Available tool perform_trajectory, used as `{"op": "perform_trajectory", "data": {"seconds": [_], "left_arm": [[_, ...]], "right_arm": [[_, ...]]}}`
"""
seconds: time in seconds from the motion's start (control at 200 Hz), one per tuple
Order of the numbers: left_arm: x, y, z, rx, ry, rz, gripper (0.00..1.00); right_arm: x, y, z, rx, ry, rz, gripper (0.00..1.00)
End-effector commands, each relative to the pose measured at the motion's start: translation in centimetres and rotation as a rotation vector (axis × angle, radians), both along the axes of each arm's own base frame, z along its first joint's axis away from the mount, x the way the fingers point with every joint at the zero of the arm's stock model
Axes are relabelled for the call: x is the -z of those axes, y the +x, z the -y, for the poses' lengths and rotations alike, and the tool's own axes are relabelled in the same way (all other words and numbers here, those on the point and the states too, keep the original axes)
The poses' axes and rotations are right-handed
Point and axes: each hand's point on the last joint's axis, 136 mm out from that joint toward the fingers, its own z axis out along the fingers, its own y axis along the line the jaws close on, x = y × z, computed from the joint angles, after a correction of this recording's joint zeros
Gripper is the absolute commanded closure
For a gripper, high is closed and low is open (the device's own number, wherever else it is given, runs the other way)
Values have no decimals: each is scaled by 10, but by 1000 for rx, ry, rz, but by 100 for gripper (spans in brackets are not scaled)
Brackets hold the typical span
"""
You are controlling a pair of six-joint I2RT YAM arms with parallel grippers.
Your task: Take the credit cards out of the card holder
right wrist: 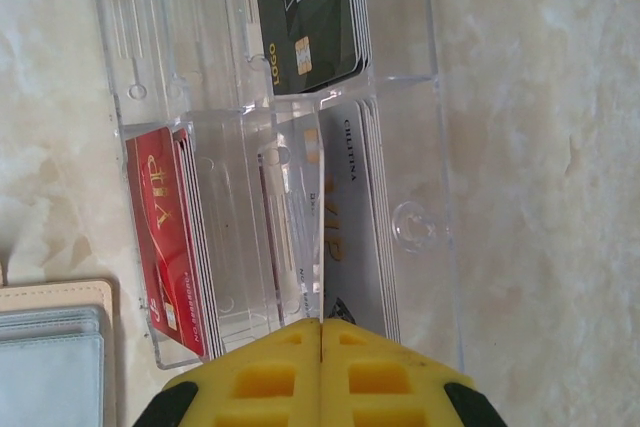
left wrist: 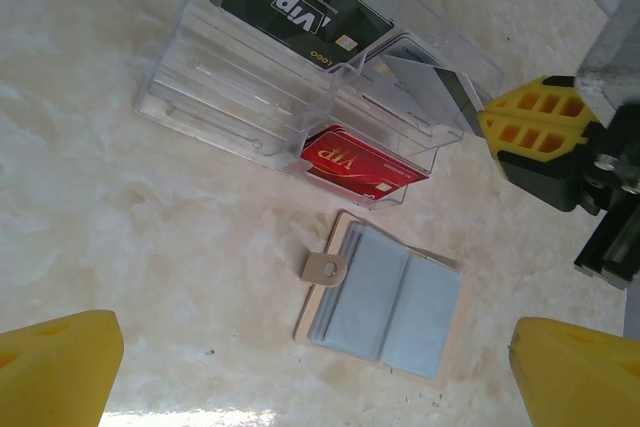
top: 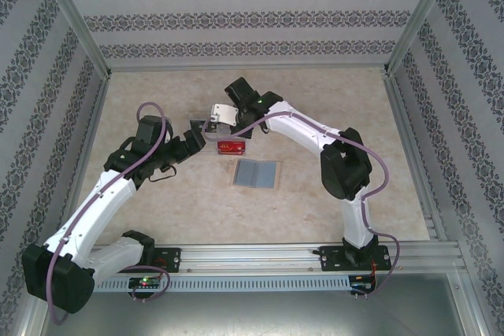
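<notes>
The tan card holder lies open and flat on the table, its blue-grey sleeves facing up, with a snap tab on its left edge. Its corner shows at the lower left of the right wrist view. My right gripper is shut on a thin pale credit card, seen edge-on and held upright over the clear tray. From above, that card sticks out of the right gripper. My left gripper hangs open to the left of the holder with nothing between its fingers, left of the tray.
The clear compartment tray stands just behind the holder. It holds black cards, red cards and silver cards. The right gripper's yellow fingers reach in over its right end. Patterned walls enclose the table.
</notes>
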Motion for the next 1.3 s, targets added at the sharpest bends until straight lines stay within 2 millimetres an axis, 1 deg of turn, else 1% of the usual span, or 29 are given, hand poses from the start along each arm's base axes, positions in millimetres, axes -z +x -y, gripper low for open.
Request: {"op": "perform_trajectory", "data": {"seconds": [0.0,0.13,0.22,0.44,0.46,0.47,0.5,0.625,0.675,0.739,0.834,0.924,1.084,1.194,1.254,1.294], "left_arm": [[5,-6,-8,-4,22,-15,0],[5,-7,-8,-2,20,-15,0],[5,-8,-9,-6,18,-14,0],[6,-10,-9,-7,13,-12,0],[6,-10,-10,-8,13,-12,0],[6,-10,-10,-8,13,-11,0],[5,-10,-10,-9,13,-9,0],[6,-10,-10,-8,8,-10,0],[6,-10,-10,-8,7,-10,0],[6,-10,-10,-7,6,-10,0],[6,-11,-10,-5,6,-9,0],[7,-10,-9,-2,1,-8,0],[9,-6,-2,28,-14,-13,0],[11,-4,4,60,-24,-18,0],[11,-3,8,80,-32,-15,2],[11,-2,9,91,-36,-12,4]], "right_arm": [[2,5,-6,-4,-14,23,100],[4,7,-7,2,-22,34,100],[3,11,-8,16,-24,48,94],[6,21,-7,62,-28,78,90],[5,22,-8,65,-27,82,89],[6,22,-8,67,-26,83,86],[5,24,-8,78,-25,90,82],[2,29,-9,101,-17,103,76],[1,31,-10,109,-14,106,72],[-1,33,-10,124,-10,112,72],[-10,37,-9,163,18,133,71],[-25,41,-7,214,67,145,71],[-55,36,2,339,206,149,71],[-73,26,20,484,343,132,71],[-76,17,33,567,402,102,70],[-75,11,44,629,432,76,70]]}}
